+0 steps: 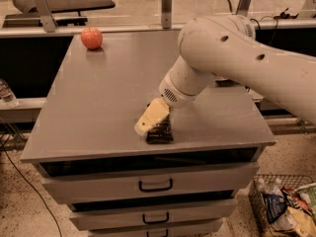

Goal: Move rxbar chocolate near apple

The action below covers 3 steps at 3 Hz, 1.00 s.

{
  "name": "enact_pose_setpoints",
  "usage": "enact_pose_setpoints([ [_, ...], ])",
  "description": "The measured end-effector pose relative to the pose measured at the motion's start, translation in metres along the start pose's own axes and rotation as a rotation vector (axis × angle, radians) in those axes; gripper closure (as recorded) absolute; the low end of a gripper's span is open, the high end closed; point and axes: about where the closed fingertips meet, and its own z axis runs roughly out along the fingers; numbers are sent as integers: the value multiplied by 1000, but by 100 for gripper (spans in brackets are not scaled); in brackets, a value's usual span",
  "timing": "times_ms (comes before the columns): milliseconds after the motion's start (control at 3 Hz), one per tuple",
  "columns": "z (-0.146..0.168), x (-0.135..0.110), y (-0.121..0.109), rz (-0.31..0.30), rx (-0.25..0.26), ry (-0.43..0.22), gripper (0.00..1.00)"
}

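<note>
The gripper hangs low over the front edge of the grey table — whether its grip is wide or narrow cannot be told. The bar lies flat right beneath it, partly covered, showing on its near side. Far behind the gripper, at the back corner, sits the apple — the arm reaches in from the opposite side. Below are drawers; a basket stands on the floor.

Lab; grey drawer cabinet, benches behind; claw at cabinet's front.
</note>
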Motion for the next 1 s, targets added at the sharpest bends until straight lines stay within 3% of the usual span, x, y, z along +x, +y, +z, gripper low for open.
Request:
enact_pose_setpoints([
  [333, 8, 2, 3, 28, 17, 2, 18],
  [1000, 5, -4, 1, 36, 23, -5, 64],
])
